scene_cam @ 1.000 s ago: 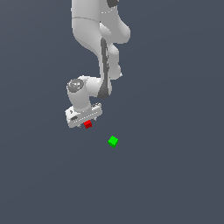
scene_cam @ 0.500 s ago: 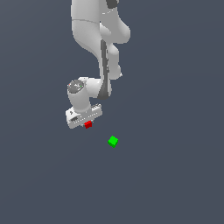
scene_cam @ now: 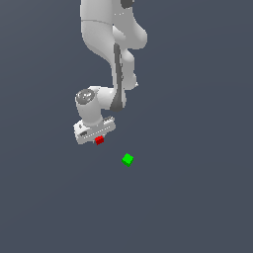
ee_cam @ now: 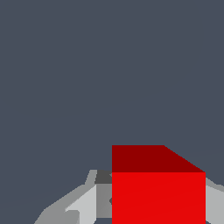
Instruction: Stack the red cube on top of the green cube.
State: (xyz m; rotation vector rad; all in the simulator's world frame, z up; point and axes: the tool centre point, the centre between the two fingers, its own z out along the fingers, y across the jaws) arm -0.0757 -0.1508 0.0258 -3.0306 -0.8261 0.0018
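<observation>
Two small cubes are in view against a plain dark grey floor (scene_cam: 197, 197). The red cube (scene_cam: 99, 140) sits at the underside of the gripper (scene_cam: 98, 139), right where the fingers come down from the pale hand block. In the exterior view the fingers themselves are too small to make out, and I cannot tell from it whether the red cube rests on the floor or hangs just above it.

In the wrist view the red cube (ee_cam: 158, 192) fills the near part of the picture, with a bright face toward the camera and a darker face above it. A pale grey finger (ee_cam: 85, 203) lies against one side of the cube, and a sliver of another grey part (ee_cam: 214, 201) shows at the opposite side. So the gripper (ee_cam: 151, 205) is pinching the red cube between its fingers, as far as these edges show.

The green cube (scene_cam: 127, 159) lies on the floor by itself, near the red one but clearly apart from it, toward the exterior view's right and lower down in that picture. Nothing touches it.

The white arm (scene_cam: 111, 44) hangs down from the top of the exterior view, bends at a grey-striped joint, and ends in the hand block tilted over the red cube.
</observation>
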